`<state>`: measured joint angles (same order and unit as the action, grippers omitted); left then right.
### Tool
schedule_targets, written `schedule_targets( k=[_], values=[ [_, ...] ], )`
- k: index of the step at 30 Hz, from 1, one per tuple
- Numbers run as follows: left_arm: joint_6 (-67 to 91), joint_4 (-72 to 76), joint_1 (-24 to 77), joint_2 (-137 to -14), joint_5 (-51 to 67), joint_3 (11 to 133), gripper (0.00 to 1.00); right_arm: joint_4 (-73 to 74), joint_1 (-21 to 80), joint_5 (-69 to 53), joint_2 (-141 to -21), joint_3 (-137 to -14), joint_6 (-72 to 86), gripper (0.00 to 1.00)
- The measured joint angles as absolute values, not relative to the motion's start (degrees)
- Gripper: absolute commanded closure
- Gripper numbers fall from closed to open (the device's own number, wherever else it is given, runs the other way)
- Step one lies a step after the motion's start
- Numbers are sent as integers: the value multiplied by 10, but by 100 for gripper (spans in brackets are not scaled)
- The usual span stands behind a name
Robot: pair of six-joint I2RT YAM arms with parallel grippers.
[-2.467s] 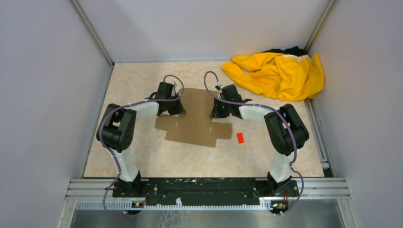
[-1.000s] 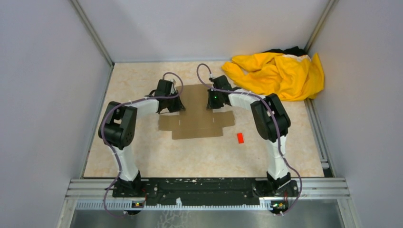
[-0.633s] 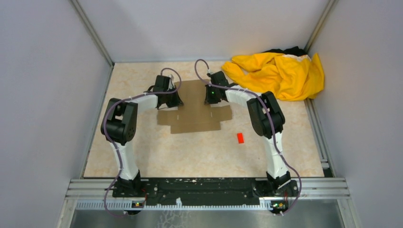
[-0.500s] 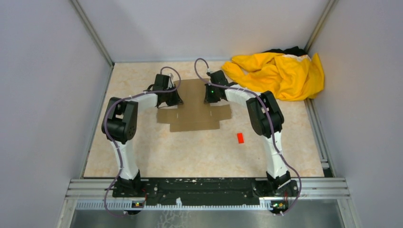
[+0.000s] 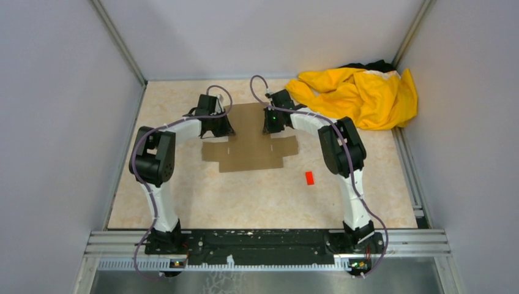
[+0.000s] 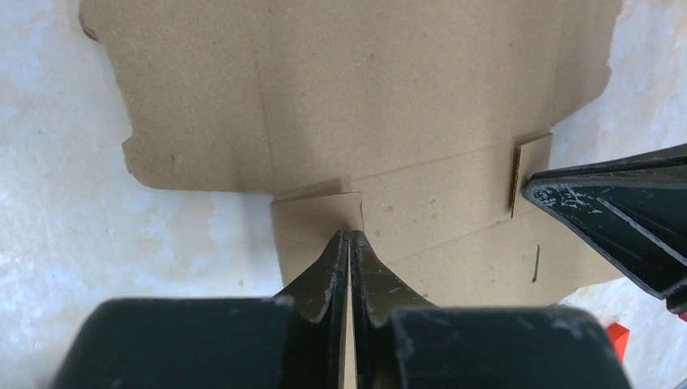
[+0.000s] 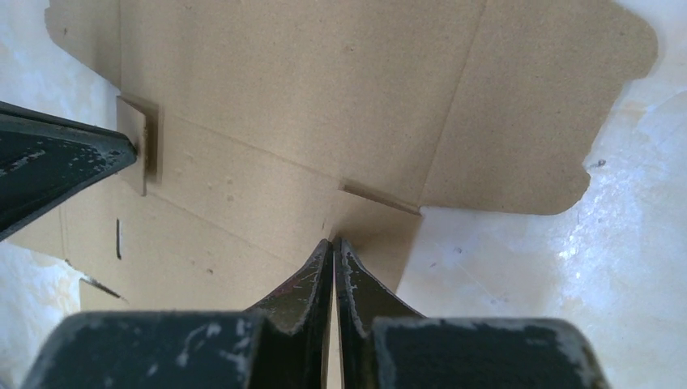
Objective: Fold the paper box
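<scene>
Brown cardboard: the box point(image 5: 251, 144) is an unfolded die-cut sheet lying flat on the bench point(image 5: 183, 196), beyond centre and between the two arms.

Left fingers point(image 6: 344, 243) are pressed tip to tip with nothing seen between them, tips down on a small flap at the sheet's left notch. Right fingers point(image 7: 327, 253) are closed the same way at the opposite notch. Each pair appears in the other's wrist view, pointing at a small cut tab that stands slightly proud.

Risks, as judged:
- The sheet may skate instead of creasing. The bench looks smooth and nothing pins the sheet except the two tips.
- Uneven pressure from the two sides could twist the sheet or buckle it away from the scored lines.
- The narrow tips could dent or tear the thin flaps and raised tabs.
- Closed tips cannot grip, so lifting any panel calls for reopening first.

Materials: the cardboard is matte and faintly speckled, with straight score lines, rounded flap corners and short slot cuts. The fingers are black tapered wedges, scuffed pale. The bench is pale and marbled.

A red block point(image 5: 309, 177) lies near the sheet's near-right corner, not touching it. A crumpled yellow cloth point(image 5: 358, 95) fills the far-right corner.
</scene>
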<state>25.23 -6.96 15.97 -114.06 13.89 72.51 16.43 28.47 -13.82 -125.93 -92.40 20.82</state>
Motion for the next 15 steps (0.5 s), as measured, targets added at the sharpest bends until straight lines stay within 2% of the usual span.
schedule_targets(
  k=[8, 15],
  values=[
    [243, -130, 160, -1081, 139, 781, 86, 212, 266, -171, -1210, -928, 195, 80],
    [242, -154, 161, -1023, 154, 792, 84, 221, 251, -172, -1079, -867, 180, 75]
  ],
)
